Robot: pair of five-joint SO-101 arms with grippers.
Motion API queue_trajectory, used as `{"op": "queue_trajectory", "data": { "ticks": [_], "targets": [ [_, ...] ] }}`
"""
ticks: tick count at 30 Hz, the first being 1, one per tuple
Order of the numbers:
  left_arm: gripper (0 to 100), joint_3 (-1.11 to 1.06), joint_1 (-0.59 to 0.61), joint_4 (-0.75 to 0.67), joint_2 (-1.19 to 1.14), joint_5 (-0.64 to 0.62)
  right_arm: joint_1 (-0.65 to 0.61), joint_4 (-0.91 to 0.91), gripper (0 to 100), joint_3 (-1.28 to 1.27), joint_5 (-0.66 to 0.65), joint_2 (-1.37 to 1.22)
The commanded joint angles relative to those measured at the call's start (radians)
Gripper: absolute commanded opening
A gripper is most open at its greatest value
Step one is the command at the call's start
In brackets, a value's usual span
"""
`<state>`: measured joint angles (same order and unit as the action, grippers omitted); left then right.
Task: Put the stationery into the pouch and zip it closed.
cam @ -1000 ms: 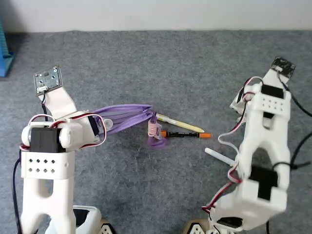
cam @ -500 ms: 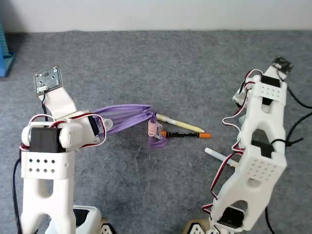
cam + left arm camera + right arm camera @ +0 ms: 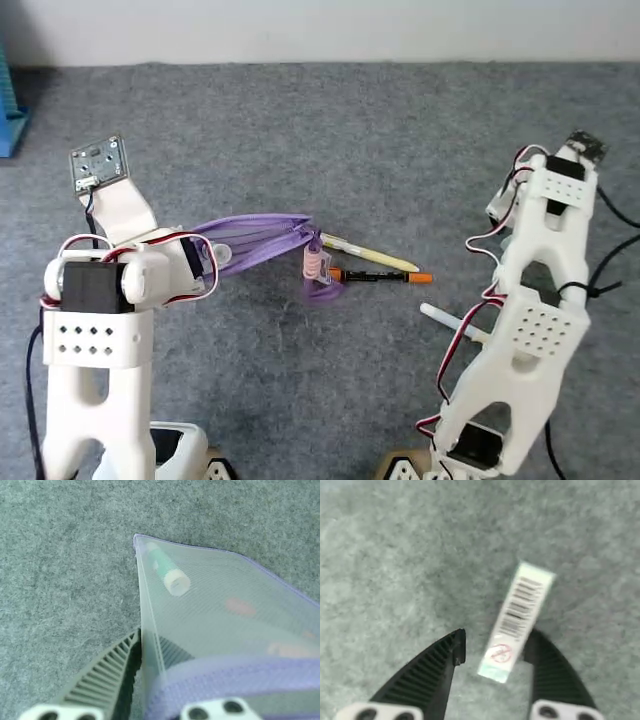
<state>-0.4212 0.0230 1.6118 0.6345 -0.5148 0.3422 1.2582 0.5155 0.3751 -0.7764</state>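
Carpet (image 3: 400,150) lies open beyond the pens (image 3: 372,256), whose left ends meet the pouch (image 3: 255,240).

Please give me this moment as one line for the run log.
left gripper: shut on pouch | right gripper: open, astride barcoded item on carpet | pencil, pen: on carpet outside pouch

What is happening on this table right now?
The left gripper is shut on the purple pouch, which holds a green-and-white stick. The right gripper hangs open around a small barcoded block lying on the carpet. A yellow pen and a black-and-orange pen lie beside the pouch's free end.
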Motion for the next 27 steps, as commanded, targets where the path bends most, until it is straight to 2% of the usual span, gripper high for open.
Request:
{"op": "queue_trajectory", "data": {
  "ticks": [1, 3, 12, 21, 27],
  "targets": [
    [1, -0.022, 0.005, 0.008, -0.021, -0.008, 0.018, 0.010, 0.1, 0.057, 0.006, 0.015],
    [1, -0.022, 0.006, 0.008, -0.021, -0.008, 0.022, 0.038, 3.2, 0.077, 0.006, 0.022],
    [1, -0.018, 0.005, 0.028, -0.021, -0.008, -0.010, 0.275, 0.8, 0.130, -0.018, 0.170],
    [1, -0.018, 0.003, 0.028, -0.021, -0.008, -0.140, 0.535, 0.8, 0.127, -0.097, 0.398],
    [1, -0.018, 0.003, 0.028, -0.021, -0.008, -0.219, 0.539, 0.8, 0.040, -0.147, 0.627]
  ]
}}
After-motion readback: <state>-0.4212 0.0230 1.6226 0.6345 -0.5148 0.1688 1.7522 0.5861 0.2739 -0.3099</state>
